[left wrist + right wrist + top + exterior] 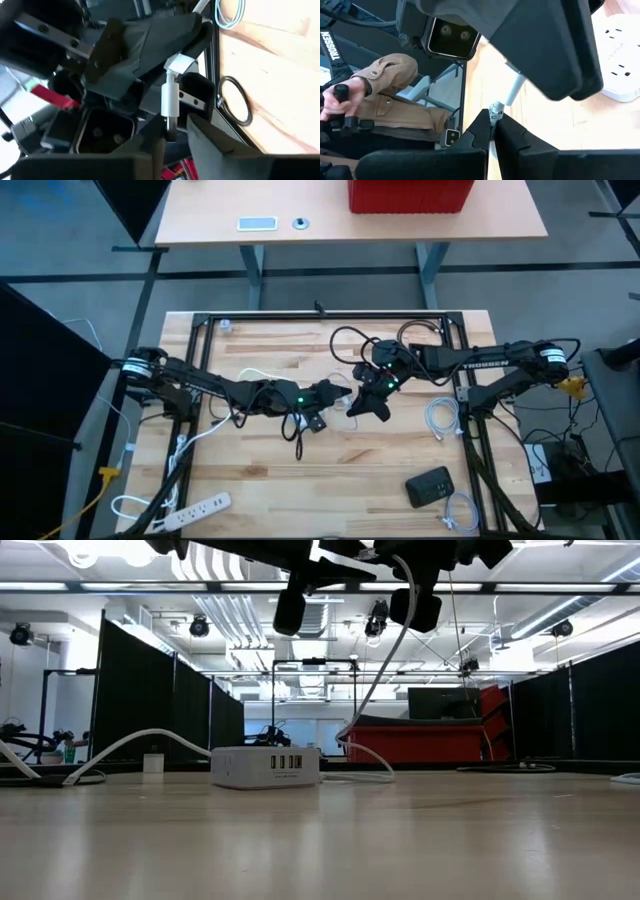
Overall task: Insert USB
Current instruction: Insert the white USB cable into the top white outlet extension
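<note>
Both arms meet above the table's middle. A white USB cable (378, 670) hangs from them down to the table top. Its pale plug (170, 97) is in the air between my left gripper (171, 137) and my right gripper (494, 131), the right one shut on it, the left one still closing. In the high view my left gripper (322, 398) sits just left of my right gripper (368, 402). A white charging hub (265, 768) with a row of USB ports in its front rests flat on the table below them. The plug is clear of the ports. My left gripper is closing on the plug's dark free end (171, 127) between its two fingers, which lie across it. The plug is lifted clear of the table. My right gripper pinches the cable at a silvery collar (495, 108) just behind the plug, fingers across it. From there the cable hangs slack to the table.
A white power strip (205, 505) lies at the near left. A black device (430, 485) and coiled white cables (440, 420) lie to the right, a black cable loop (350, 340) toward the far side. A person in a tan jacket (385, 100) sits by the table.
</note>
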